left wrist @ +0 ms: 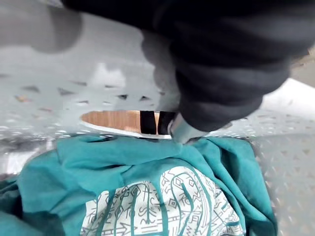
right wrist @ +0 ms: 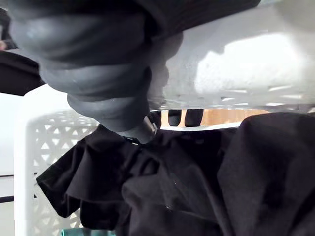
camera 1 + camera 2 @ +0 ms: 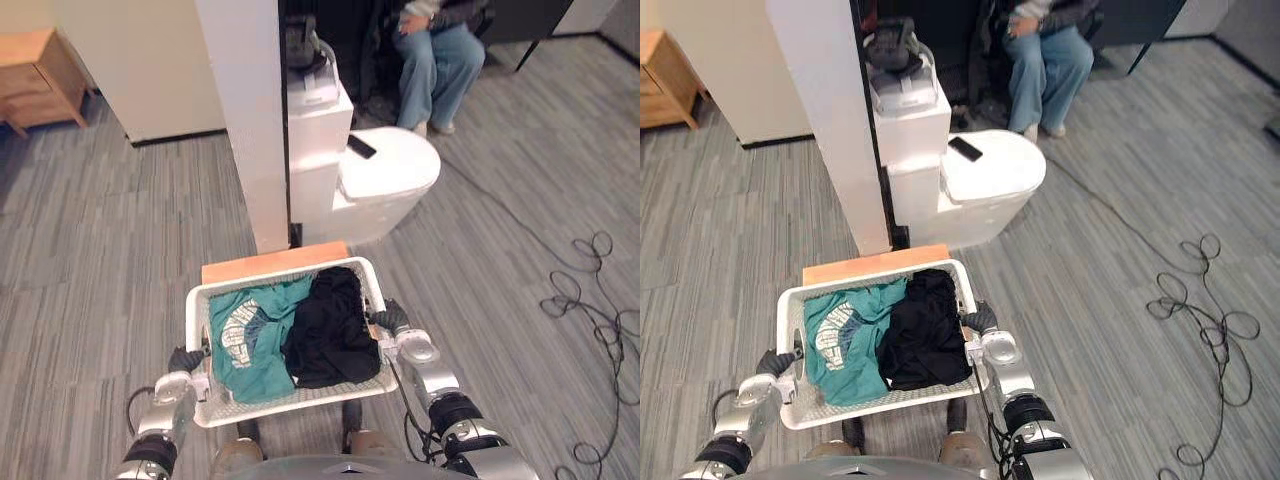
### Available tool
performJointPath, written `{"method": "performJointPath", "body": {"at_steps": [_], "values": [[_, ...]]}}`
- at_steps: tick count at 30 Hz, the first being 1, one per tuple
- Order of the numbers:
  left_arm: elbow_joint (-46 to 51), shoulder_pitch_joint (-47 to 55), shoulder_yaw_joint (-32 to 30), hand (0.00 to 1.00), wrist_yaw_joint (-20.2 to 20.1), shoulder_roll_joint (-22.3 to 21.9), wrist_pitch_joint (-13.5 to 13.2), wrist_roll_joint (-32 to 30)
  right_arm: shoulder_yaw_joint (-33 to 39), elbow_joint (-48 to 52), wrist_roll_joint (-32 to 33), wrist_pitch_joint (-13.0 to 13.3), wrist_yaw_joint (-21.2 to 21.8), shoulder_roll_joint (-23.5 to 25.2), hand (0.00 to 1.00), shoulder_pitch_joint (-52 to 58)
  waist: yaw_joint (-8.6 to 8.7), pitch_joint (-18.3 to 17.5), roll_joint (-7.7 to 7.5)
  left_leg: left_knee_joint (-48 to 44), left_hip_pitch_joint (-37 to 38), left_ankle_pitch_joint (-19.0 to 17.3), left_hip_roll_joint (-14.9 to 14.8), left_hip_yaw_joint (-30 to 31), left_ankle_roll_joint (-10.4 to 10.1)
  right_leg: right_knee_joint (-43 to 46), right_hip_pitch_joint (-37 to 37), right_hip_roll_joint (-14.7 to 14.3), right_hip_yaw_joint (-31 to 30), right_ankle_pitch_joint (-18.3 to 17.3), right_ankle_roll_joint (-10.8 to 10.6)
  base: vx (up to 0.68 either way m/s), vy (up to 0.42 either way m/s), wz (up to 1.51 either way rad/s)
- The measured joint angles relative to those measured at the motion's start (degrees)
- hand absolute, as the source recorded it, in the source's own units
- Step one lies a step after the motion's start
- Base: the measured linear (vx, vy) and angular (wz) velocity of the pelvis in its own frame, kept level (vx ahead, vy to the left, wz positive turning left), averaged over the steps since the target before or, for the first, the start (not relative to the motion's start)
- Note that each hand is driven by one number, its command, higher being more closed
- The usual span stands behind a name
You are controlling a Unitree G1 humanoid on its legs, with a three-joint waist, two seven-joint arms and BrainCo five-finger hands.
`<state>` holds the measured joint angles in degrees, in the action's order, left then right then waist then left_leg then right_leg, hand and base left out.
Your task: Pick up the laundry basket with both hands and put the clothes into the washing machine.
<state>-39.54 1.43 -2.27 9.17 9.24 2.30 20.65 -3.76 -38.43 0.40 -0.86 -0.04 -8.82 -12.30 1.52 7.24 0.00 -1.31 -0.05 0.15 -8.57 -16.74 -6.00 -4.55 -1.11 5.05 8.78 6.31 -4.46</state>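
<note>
At 6 o'clock: white perforated plastic laundry basket [image 3: 300,400]. Left hand [image 3: 182,372] at its 9 o'clock handle, right hand [image 3: 402,338] at 3 o'clock, each with fingers hooked through the slot. Inside, teal printed shirt [image 3: 250,340] at 9, black garment [image 3: 325,335] at 3.

**Surroundings on the grey floor**

A person [image 3: 437,60] in blue jeans is sitting at the far side of the room. A wooden cabinet [image 3: 38,75] is standing at the far left on the grey plank floor [image 3: 120,230]. A white pillar [image 3: 245,120] is rising in the middle, and an orange-brown table top is showing behind the basket.
</note>
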Motion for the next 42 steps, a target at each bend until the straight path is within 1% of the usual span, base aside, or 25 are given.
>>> {"method": "performJointPath", "body": {"at_steps": [3,4,7,8,9,10,12,13,15,17,21,23,26,28,29,30,31,32,33,34,35,36,38,41,42], "values": [[2.7,3.6,-0.2,1.00,0.1,-1.4,-0.1,0.7,0.0,1.6,1.4,0.5,0.0,-0.2,1.00,1.9,-0.56,-0.4,1.39,-13.2,-5.4,-6.4,-3.8,2.0,0.0,2.1,0.1,-1.8,0.0,-1.2,0.8,-0.07,-0.030,0.02],[2.7,4.3,-0.2,1.00,0.1,-1.8,-0.2,1.1,0.0,1.6,1.5,0.5,0.0,-0.3,1.00,2.8,-0.71,-0.7,2.04,-16.8,-6.7,-7.0,-4.8,3.7,-0.1,3.9,0.1,-2.9,1.0,-1.9,1.5,-0.07,-0.036,0.22],[2.7,4.1,0.1,1.00,0.2,-1.5,-0.2,1.2,0.6,1.5,1.5,0.6,-0.1,0.1,1.00,3.1,-0.89,-0.6,2.11,-17.4,-7.1,-3.2,-3.9,7.5,-1.4,9.3,-1.3,-2.0,1.6,-4.8,2.3,-0.10,-0.032,0.32],[2.9,4.2,0.0,1.00,0.3,-1.8,-0.3,1.7,1.2,1.6,1.6,0.7,-0.1,0.5,1.00,3.1,-1.00,-0.5,1.73,-19.7,-7.0,-4.8,-2.8,9.2,-1.3,10.1,-2.0,-0.7,1.5,-5.2,2.2,-0.18,0.014,-0.12],[3.3,4.7,0.0,1.00,0.4,-2.5,-1.0,1.8,2.0,1.6,1.6,0.8,-0.1,0.8,1.00,3.2,-1.62,-0.4,2.22,-29.1,-7.7,-9.5,-1.5,11.8,-1.5,10.8,-2.3,-0.5,0.6,-5.0,2.4,-0.16,0.044,-0.27],[3.3,4.9,0.0,1.00,0.4,-2.6,-1.0,1.8,2.1,1.6,1.6,0.9,-0.1,0.9,1.00,3.5,-1.54,-0.6,2.99,-31.8,-7.1,-11.4,-0.7,12.8,-1.9,10.9,-2.3,-0.6,0.0,-4.8,2.3,-0.13,0.054,-0.44],[3.3,5.2,0.1,1.00,0.4,-2.7,-1.0,1.7,2.3,2.8,1.6,1.3,-0.1,1.1,1.00,5.4,-0.69,-1.4,5.14,-26.3,-3.1,-16.8,0.0,14.2,-1.0,11.2,-3.6,-1.9,-2.0,-3.9,1.3,-0.13,0.132,-0.40],[3.1,4.8,0.2,1.00,0.4,-2.4,-1.0,1.7,2.7,3.6,1.6,1.3,-0.1,1.6,1.00,6.2,0.17,-1.5,5.02,-21.8,-1.7,-17.8,1.1,14.4,0.2,12.0,-5.5,-1.5,-3.3,-3.4,0.8,-0.18,0.192,-0.39],[3.0,5.1,0.7,1.00,0.4,-1.3,-0.9,1.6,3.7,3.9,1.6,1.1,-0.2,2.8,1.00,7.7,0.54,-0.8,1.37,-17.2,-1.0,-15.5,4.3,12.1,1.7,12.0,-7.8,0.2,-6.9,-2.3,-0.3,-0.16,0.133,-0.49],[2.9,5.1,2.5,1.00,0.4,-1.2,-0.7,1.3,5.4,4.0,1.6,1.2,-0.2,3.3,1.00,9.8,0.94,0.1,-0.29,-16.4,-1.1,-14.6,6.0,10.0,2.9,10.2,-9.0,1.0,-10.0,-1.7,-1.2,-0.13,0.141,-0.56],[2.9,4.9,2.7,1.00,-0.8,-1.1,-0.7,-1.2,7.1,7.7,1.7,1.3,-0.1,4.2,1.00,13.9,1.91,0.4,-1.02,-17.7,-0.9,-15.1,6.0,3.6,4.1,6.3,-9.2,0.9,-12.9,-1.0,-1.6,-0.05,0.122,-0.81],[3.5,4.9,2.3,1.00,-0.9,-1.5,-0.8,-1.3,7.3,7.9,1.6,1.2,-0.2,4.0,1.00,13.5,1.37,0.4,0.49,-16.8,-0.4,-14.5,2.2,-3.2,5.6,9.2,-11.9,0.9,-4.8,-3.8,1.1,-0.05,0.039,-1.43],[4.3,6.0,2.2,1.00,-0.9,-1.4,-0.8,-1.3,7.3,7.9,1.5,1.2,-0.1,4.5,1.00,13.7,0.54,0.5,0.73,-15.4,2.6,-14.1,-0.8,-9.1,5.0,23.7,-12.0,3.1,7.3,-5.9,4.6,0.09,0.000,-1.14],[4.7,7.2,2.0,1.00,-0.9,-1.2,-1.0,-1.3,7.3,7.8,1.4,1.3,-0.1,5.1,1.00,14.4,0.56,-0.9,-1.67,-15.1,3.8,-14.2,-0.7,-12.9,4.6,23.6,-9.5,5.0,9.8,-8.6,3.4,0.08,-0.076,-1.16],[4.4,6.8,0.9,1.00,-0.9,-1.4,-1.0,-1.3,7.0,7.1,1.3,1.3,-0.1,4.9,1.00,13.9,1.22,-1.4,-2.18,-13.4,4.3,-13.4,-0.2,-14.9,3.5,20.1,-10.1,2.5,8.7,-6.3,3.6,0.07,-0.092,-1.13],[4.4,6.6,0.9,1.00,-1.0,-1.9,-1.0,-1.3,6.9,6.4,1.4,1.7,-0.1,4.2,1.00,13.4,1.58,-1.5,-1.39,-12.0,4.3,-12.6,-0.3,-15.2,3.6,17.4,-10.0,1.1,8.0,-4.1,3.9,0.03,-0.075,-1.49],[4.5,6.6,1.0,1.00,-1.0,-2.7,-1.0,-1.3,6.9,5.4,1.4,1.9,-0.1,3.3,1.00,11.4,2.00,-1.5,-0.58,-9.3,4.7,-11.4,-0.1,-17.2,3.5,11.2,-9.9,-1.5,6.5,0.7,3.4,0.00,-0.065,-1.21],[4.6,6.9,0.9,1.00,-1.0,-2.7,-1.1,-1.3,6.8,5.3,1.4,1.8,-0.1,3.5,1.00,10.9,1.77,-1.5,-0.95,-8.2,5.3,-11.1,0.0,-19.4,2.9,8.0,-9.5,-1.3,6.9,-2.2,3.0,-0.03,-0.090,-1.65],[3.8,6.0,0.2,1.00,-1.0,-3.2,-1.0,-1.2,6.9,4.5,1.4,1.8,-0.2,3.1,1.00,10.2,1.84,-1.1,0.13,-6.4,6.3,-10.2,-0.6,-23.4,2.6,8.0,-10.3,-0.1,13.8,-5.1,2.7,-0.06,-0.076,-1.45],[3.8,5.9,0.8,1.00,-1.0,-3.5,-1.0,-1.2,7.0,3.5,1.4,1.7,-0.1,2.3,1.00,9.8,2.00,-1.1,1.06,-5.6,7.0,-9.9,-1.7,-25.9,1.6,9.5,-10.6,0.9,18.8,-5.5,4.4,-0.04,-0.111,-1.58],[3.5,5.9,0.9,1.00,-1.0,-3.0,-0.9,-1.2,6.9,3.4,1.4,1.6,-0.1,2.7,1.00,10.1,1.91,-1.3,0.39,-6.0,8.1,-10.4,-1.6,-28.3,0.1,8.6,-10.1,1.8,22.3,-4.4,4.6,0.02,-0.117,-1.34],[2.1,5.4,1.1,1.00,-1.0,-2.7,-0.9,-1.1,6.7,3.4,1.3,1.4,-0.2,3.0,1.00,10.2,1.94,-1.3,-0.36,-6.4,9.2,-10.4,-1.2,-29.3,-0.4,6.6,-9.4,1.4,21.7,1.6,5.2,0.05,-0.135,-0.98],[0.3,3.5,2.3,1.00,-1.0,-2.8,-0.9,-1.0,7.4,3.4,1.4,1.1,-0.5,2.0,1.00,10.6,2.17,-1.5,0.40,-6.5,9.3,-10.6,-2.2,-27.2,-0.9,4.6,-8.8,-0.6,20.8,2.3,6.1,0.06,-0.124,-0.54],[-0.2,1.6,3.3,1.00,-1.0,-3.1,-0.8,-1.0,8.4,4.0,1.5,1.2,-1.0,1.7,1.00,11.0,2.73,-1.6,1.20,-8.8,9.4,-13.4,-6.3,-25.9,-4.1,4.2,-8.9,-4.9,20.1,-0.5,6.4,0.00,-0.010,-0.44],[-0.7,1.8,3.6,1.00,-0.9,-3.9,-0.8,-0.9,8.5,4.3,1.5,1.5,-1.5,1.3,1.00,11.6,2.21,-1.7,4.43,-10.7,9.2,-14.9,-11.0,-27.2,-4.9,8.1,-9.2,-7.2,20.2,-4.4,8.3,0.06,-0.021,-0.28]]}}
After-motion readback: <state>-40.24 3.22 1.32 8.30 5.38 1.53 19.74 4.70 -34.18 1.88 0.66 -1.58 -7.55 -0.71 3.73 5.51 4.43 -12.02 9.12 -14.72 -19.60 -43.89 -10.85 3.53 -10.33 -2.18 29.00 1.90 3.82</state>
